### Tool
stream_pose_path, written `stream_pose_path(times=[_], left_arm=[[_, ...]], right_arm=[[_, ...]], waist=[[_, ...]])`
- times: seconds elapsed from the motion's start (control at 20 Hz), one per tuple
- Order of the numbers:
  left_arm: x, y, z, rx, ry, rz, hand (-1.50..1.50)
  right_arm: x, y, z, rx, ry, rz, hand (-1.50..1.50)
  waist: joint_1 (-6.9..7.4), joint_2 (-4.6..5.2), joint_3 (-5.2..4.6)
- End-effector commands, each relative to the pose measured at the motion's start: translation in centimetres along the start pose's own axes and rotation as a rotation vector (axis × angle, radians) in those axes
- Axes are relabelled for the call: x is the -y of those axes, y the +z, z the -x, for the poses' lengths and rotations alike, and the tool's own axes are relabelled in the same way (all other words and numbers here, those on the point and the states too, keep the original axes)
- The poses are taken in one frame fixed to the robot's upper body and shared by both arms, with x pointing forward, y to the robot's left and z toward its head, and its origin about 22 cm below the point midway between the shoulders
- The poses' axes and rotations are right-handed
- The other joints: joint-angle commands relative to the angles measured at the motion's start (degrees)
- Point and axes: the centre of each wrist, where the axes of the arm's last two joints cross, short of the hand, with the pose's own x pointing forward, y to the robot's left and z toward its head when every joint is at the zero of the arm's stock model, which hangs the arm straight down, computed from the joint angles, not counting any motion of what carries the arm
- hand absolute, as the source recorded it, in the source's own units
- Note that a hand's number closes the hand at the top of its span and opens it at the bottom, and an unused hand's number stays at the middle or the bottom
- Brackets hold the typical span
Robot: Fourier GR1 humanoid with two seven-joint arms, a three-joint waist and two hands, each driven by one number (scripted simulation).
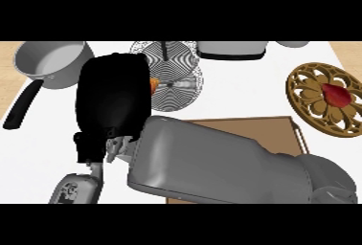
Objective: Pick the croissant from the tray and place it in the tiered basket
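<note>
My right forearm (226, 162) reaches across from the lower right, and its black hand (113, 98) hangs at the left side of the wire tiered basket (173, 72). The hand is curled round the croissant (154, 85); only an orange sliver of it shows at the hand's right edge, over the basket's rim. The brown tray (286, 128) lies under the forearm and is mostly hidden. My left hand (75, 187) shows small at the lower left edge, resting with relaxed fingers.
A grey pot (51, 61) with a long black handle (21, 107) stands at the far left, close to my right hand. A white appliance (232, 50) sits behind the basket. A carved wooden plate (314, 107) holding a red item (338, 94) lies at the right.
</note>
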Motion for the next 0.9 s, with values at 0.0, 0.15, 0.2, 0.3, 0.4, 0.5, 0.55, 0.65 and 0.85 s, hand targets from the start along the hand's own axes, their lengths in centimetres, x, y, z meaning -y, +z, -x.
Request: stream_pose_path(times=[0.0,0.15,0.2,0.3,0.4,0.5,0.55,0.65,0.85], left_arm=[[-1.0,-1.3,-0.2,-0.002,-0.003,-0.016,0.0],[-0.9,-0.8,-0.8,0.018,-0.017,-0.003,0.0],[-0.9,-0.1,0.4,0.018,0.008,0.008,0.0],[0.3,0.5,0.4,0.011,-0.002,0.003,0.0],[-0.1,-0.7,-0.3,0.018,0.005,0.001,0.0],[1.7,-0.4,-0.2,0.021,-0.012,0.017,0.0],[0.5,0.6,-1.0,0.017,0.013,0.003,0.0],[2.3,0.0,-0.6,0.014,0.015,0.009,0.0],[-0.3,0.5,0.2,0.001,-0.015,0.014,0.0]], right_arm=[[4.6,-0.1,-1.5,-0.189,-0.008,-0.002,1.5],[5.1,-2.7,-0.4,-0.219,-0.191,-0.002,1.5],[4.1,-1.7,-0.9,-0.21,-0.224,-0.01,1.5],[6.1,-3.4,-0.5,-0.222,-0.255,-0.001,1.5],[6.0,-3.8,-1.0,-0.2,-0.191,0.005,1.5],[5.8,-4.6,-1.5,-0.213,-0.186,0.044,1.5],[4.7,-6.0,0.0,-0.238,-0.202,0.009,1.5],[5.1,-7.0,-0.4,-0.247,-0.166,0.059,1.5],[3.2,-8.1,0.5,-0.262,-0.118,0.058,1.5]], waist=[[-0.78,0.15,-0.02],[0.15,0.51,0.02],[0.75,0.51,-0.05],[0.37,0.54,0.0],[-0.09,0.61,0.0],[0.59,0.77,-0.04],[0.43,0.6,0.04],[0.49,0.89,-0.02],[0.25,0.74,0.02]])
